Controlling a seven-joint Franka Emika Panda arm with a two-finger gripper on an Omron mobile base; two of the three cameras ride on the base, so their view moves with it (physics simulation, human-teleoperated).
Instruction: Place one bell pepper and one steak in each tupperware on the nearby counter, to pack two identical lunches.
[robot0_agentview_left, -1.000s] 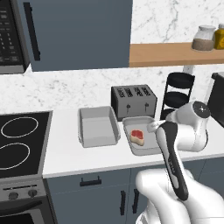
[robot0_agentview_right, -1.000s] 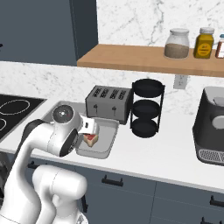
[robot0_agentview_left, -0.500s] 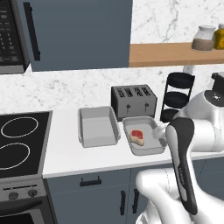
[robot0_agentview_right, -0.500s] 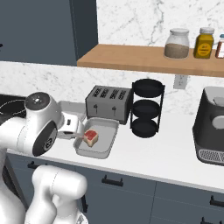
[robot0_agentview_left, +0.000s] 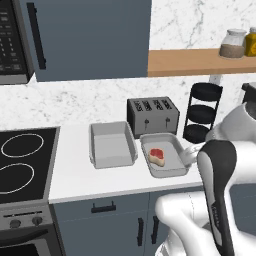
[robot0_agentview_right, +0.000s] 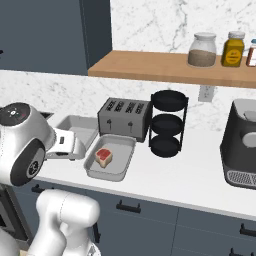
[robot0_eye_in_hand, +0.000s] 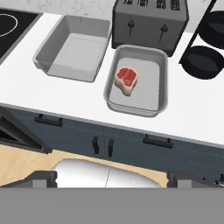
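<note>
Hand (robot0_eye_in_hand: 111, 183) is wide open and empty, pulled back off the tabletop edge on the near side; in the hand view its two dark tips sit far apart at the bottom, looking down over the drawer fronts.

Tabletop (robot0_agentview_left: 75, 177) next. One steak (robot0_agentview_left: 157, 156) lies in the right tray (robot0_agentview_left: 175, 172), toward its left half, flat, nothing on top of it. From the right base view the same steak (robot0_agentview_right: 104, 157) sits in the near-left part of that tray (robot0_agentview_right: 122, 172). Left tray (robot0_agentview_left: 112, 162) is bare inside, just beside the right one, rims close but I can't tell if they touch.

Key relation: both trays lie ahead of the hand, further in over the tabletop, the steak tray nearly straight ahead and the empty tray ahead and left. Both trays run long axis near-to-far, slightly skewed.

No peppers or second steak anywhere I can see, so I judge the next pick is off to one side and the base or arm has to turn away. My read: one item of four placed, three to go.

Further back: toaster (robot0_agentview_left: 152, 116) right behind the trays, black tiered rack (robot0_agentview_left: 202, 112) to its right, stovetop (robot0_agentview_left: 22, 162) far left. Shelf (robot0_agentview_right: 170, 67) with jars (robot0_agentview_right: 202, 50) above.

Risk for later drops: toaster close behind the trays.
</note>
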